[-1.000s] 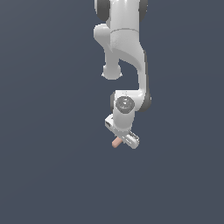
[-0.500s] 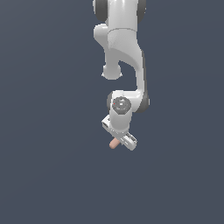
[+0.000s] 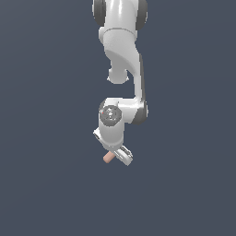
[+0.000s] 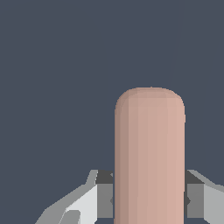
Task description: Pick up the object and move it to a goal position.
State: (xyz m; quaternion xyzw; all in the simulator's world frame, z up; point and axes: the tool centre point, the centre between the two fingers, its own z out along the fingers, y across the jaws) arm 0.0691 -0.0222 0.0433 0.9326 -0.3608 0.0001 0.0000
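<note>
Your pincer [image 3: 114, 156] is clamped on the pink object [image 4: 149, 157] (fingers [image 4: 104, 194] touching both sides); carry it smoothly to goal, no jerks, grip firm.

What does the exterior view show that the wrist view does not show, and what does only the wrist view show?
Only the exterior view shows the white arm with its joints, reaching down to the gripper. Only the wrist view shows the dark pads against both sides of the pink cylinder and its rounded end. Both views show the cylinder held in the gripper against a plain dark grey background.
</note>
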